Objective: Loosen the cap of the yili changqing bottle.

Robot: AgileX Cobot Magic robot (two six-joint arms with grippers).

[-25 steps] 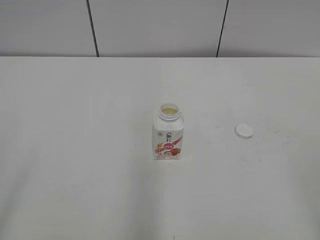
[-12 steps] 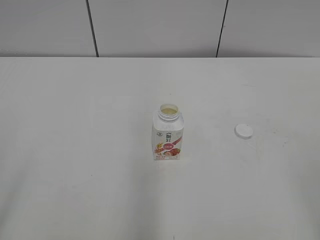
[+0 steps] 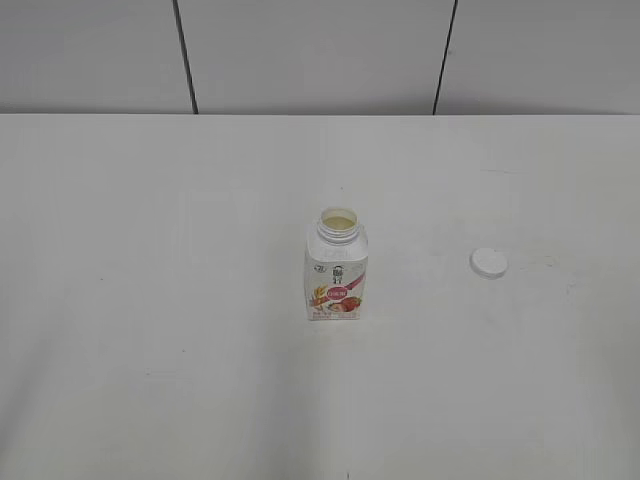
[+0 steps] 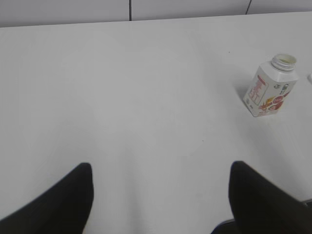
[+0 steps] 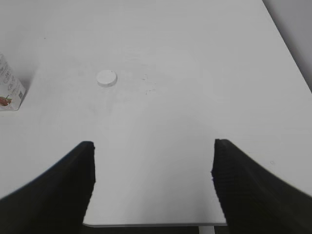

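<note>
Grippers sit raised and back from the work, each seen only through its own wrist camera. Starting at the left, the left gripper [image 4: 160, 195] has its two dark fingers [image 4: 58, 204] spread wide apart with nothing between them, hovering over a bare stretch of the white table [image 3: 150, 350]. From that wrist view the bottle [image 4: 269, 86] stands well ahead and off to the right, apart from the gripper.

Moving toward the middle, the exterior view shows the bottle [image 3: 336, 266] standing upright near the centre of the table. Its neck is open, with no cap on it, and a pale liquid shows inside the mouth. The label with pink-red fruit faces the camera, and a small green logo sits above it.

Further right, the cap [image 3: 489, 262] lies flat on the table, well apart from the bottle and touching nothing else. A few faint scuff marks show on the tabletop beside it.

At the right, the right gripper [image 5: 153, 183] is likewise wide open and holds nothing, its dark fingers [image 5: 253, 195] framing bare table. In that wrist view the cap [image 5: 107, 78] lies ahead and slightly left of the gripper, and only a corner of the bottle [image 5: 9, 90] shows at the left edge.

Behind the table runs a grey panelled wall [image 3: 320, 55].
</note>
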